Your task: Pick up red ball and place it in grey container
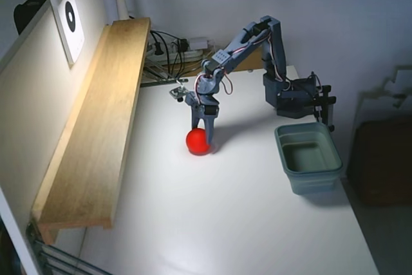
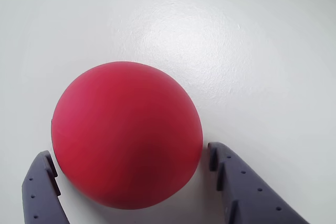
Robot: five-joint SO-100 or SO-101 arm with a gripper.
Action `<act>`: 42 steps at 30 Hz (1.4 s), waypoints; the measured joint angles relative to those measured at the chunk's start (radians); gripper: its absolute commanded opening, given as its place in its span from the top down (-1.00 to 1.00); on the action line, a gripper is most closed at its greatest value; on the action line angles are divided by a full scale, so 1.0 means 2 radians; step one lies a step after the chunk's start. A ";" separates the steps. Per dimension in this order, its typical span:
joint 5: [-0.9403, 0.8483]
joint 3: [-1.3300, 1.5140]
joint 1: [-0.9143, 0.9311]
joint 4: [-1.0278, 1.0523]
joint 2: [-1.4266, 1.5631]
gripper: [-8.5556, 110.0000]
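A: Starting at the left of the fixed view, what is sitting there?

B: A long wooden shelf (image 1: 96,133) is running along the wall, beside the white table (image 1: 219,223).

A: And moving toward the middle?

B: The red ball (image 1: 197,141) is resting on the table. The arm (image 1: 257,40) is reaching down over it, and the gripper (image 1: 201,134) is pointing down right at the ball.

A: How are the jaws standing?

B: In the wrist view they are standing apart, one finger on each side of the ball (image 2: 126,135). The right finger (image 2: 236,182) is showing a sliver of table between itself and the ball; the left finger is sitting right against the ball's edge, though actual contact cannot be told. The gripper (image 2: 128,161) is straddling the ball, not squeezing it.

A: And farther right?

B: The grey container (image 1: 309,159) is sitting well apart from the ball, near the table's right edge, just in front of the arm's base (image 1: 296,98).
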 measured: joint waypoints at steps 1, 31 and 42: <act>0.000 0.000 0.000 0.000 0.000 0.21; 0.000 0.031 0.000 -0.051 -0.016 0.21; -0.001 0.035 -0.002 -0.053 -0.016 0.47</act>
